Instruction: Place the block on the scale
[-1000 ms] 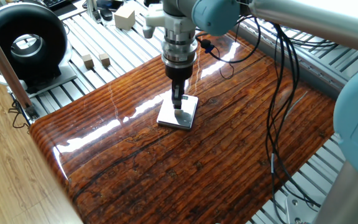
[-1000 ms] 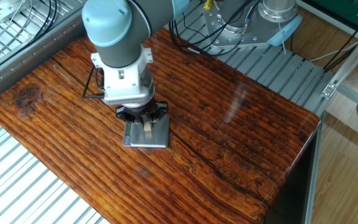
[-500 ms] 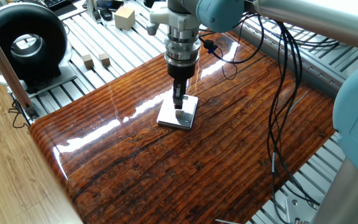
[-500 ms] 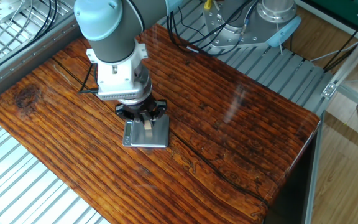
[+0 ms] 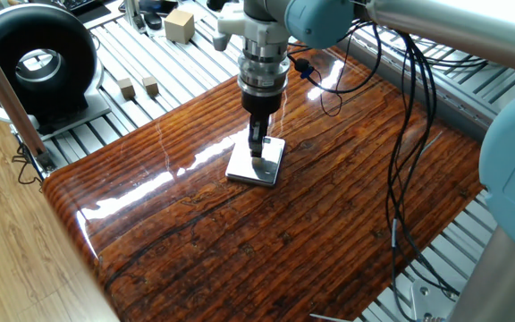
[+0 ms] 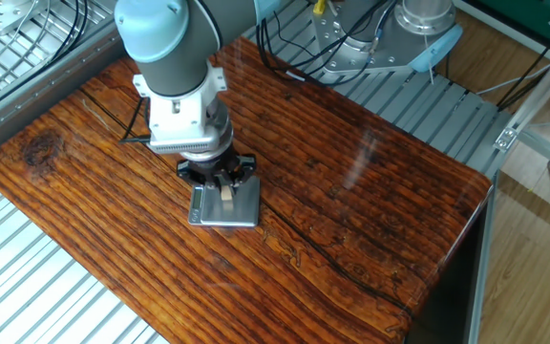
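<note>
Tool (image 6: 225, 191) hovering over scale (image 6: 242, 212) on desk (image 6: 370, 191), fingers easing open around block (image 6: 227, 194) w/ flat side faces; tiny, light, rigid wood, prob. needing only gentle pinch

Over the last second the arm (image 6: 165, 48) shifts slightly toward the table's far-left side; the gripper (image 6: 225, 191) remains above the scale (image 6: 244, 208).

Glossy grained wooden table (image 5: 240, 233), smooth silver scale (image 6: 242, 205), perhaps metal
</note>
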Available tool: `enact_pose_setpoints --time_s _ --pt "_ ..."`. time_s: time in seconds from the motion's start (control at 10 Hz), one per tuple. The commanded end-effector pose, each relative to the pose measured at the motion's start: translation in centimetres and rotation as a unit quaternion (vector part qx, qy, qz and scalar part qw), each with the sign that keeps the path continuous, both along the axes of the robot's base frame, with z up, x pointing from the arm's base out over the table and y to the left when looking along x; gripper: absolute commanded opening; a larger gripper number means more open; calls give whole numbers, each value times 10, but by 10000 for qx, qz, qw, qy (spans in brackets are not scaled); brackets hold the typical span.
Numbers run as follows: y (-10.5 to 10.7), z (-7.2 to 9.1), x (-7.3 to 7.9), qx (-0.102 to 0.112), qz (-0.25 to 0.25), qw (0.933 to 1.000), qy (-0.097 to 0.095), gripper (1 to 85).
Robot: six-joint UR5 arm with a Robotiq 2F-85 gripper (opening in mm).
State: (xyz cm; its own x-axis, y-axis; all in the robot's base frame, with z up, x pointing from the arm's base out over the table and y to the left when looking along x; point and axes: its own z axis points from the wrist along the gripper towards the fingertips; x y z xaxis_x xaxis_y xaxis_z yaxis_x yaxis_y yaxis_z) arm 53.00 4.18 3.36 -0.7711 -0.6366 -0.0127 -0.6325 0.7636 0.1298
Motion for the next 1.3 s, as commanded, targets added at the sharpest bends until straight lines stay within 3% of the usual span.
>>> enact_pose_setpoints --time_s 0.0,0.3,0.6,1.0,1.2 --pt "3 -2 3 69 -54 10000 -31 147" --pt "5 0 2 122 -61 9999 -23 180" --pt "-2 -1 3 -5 -11 10000 -59 300" --pt "5 2 0 133 -5 9999 -6 413" --pt "8 15 -3 200 -29 9998 51 457"
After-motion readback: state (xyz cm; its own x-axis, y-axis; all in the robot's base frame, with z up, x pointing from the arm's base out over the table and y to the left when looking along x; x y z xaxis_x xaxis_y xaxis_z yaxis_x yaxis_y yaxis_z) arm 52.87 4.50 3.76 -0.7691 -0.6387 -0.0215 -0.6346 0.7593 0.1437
